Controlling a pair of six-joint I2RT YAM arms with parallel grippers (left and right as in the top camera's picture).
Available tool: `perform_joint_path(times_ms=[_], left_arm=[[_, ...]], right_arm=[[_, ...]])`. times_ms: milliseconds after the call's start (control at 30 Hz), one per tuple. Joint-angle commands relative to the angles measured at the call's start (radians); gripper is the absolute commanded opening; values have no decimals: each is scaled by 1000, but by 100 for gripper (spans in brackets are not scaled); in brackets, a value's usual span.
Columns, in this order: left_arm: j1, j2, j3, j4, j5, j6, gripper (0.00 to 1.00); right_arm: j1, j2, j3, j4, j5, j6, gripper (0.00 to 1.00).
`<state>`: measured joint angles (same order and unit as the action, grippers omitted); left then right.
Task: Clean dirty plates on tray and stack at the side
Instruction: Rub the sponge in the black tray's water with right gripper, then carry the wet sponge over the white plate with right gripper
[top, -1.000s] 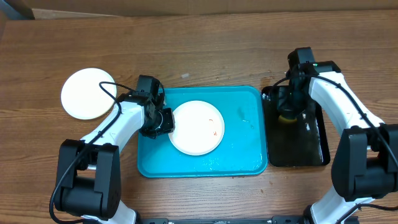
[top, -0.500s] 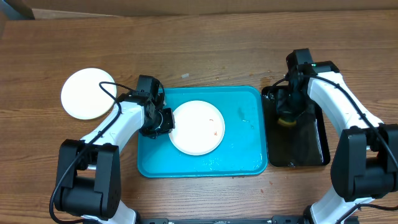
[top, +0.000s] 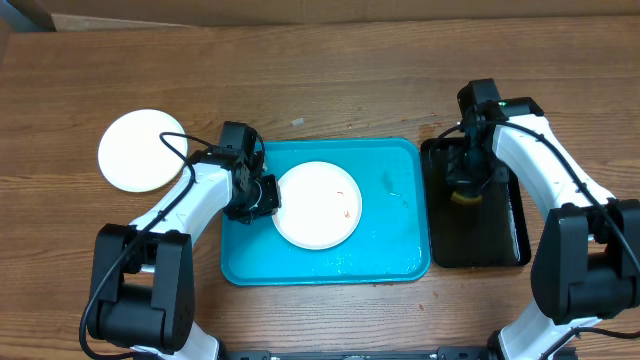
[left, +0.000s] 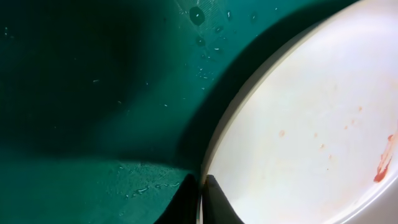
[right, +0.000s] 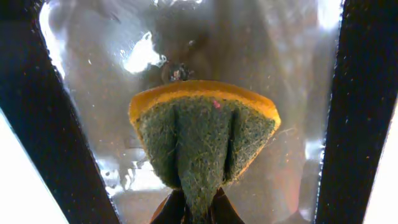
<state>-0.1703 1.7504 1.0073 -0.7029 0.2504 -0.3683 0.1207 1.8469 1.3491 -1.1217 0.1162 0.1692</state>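
Observation:
A white plate (top: 318, 204) with red-orange smudges lies in the turquoise tray (top: 390, 245). My left gripper (top: 266, 196) is shut on the plate's left rim; in the left wrist view the fingers (left: 201, 202) pinch the rim of the plate (left: 311, 130) over the wet tray (left: 93, 93). A clean white plate (top: 143, 149) lies on the table at the left. My right gripper (top: 464, 183) is shut on a yellow-and-green sponge (right: 202, 134) over the black tray (top: 480, 235). No yellow-green rimmed plate is in view.
The black tray (right: 112, 74) holds shallow water under the sponge. The wooden table extends behind and in front of both trays. A cardboard edge runs along the top of the overhead view.
The right gripper with the sponge has shifted slightly over the black tray. The left arm and plate have not moved.

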Motion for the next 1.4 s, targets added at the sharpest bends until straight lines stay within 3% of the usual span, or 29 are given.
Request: perform_joint_path(times_ms=[0,200,400,700,1000,1233,1367], left_arm=[[-10,-5,-6,-2,2,-6,4],[-25,-5,-6,-2,2,-7,4],[-46,-5,-6,11,2,-14,4],[-46,-5,-6,12,2,-14,4],[-46,-5,-6,11,2,-14,4],[-46,-5,-6,11,2,-14,4],[-46,-5,-6,9,2,-14,4]], right_arm=[[27,-7,101,-26,19,-10,4],[159,-7,280,-100,-14,-20,4],[388,-2,310,-29,-27,-20,4],[643,93,277,47,238,-19,4],[667,257,275,17,327,49,4],[663,312,273,-14,174,132,4],[661,323,242,-5,174,209,12]])
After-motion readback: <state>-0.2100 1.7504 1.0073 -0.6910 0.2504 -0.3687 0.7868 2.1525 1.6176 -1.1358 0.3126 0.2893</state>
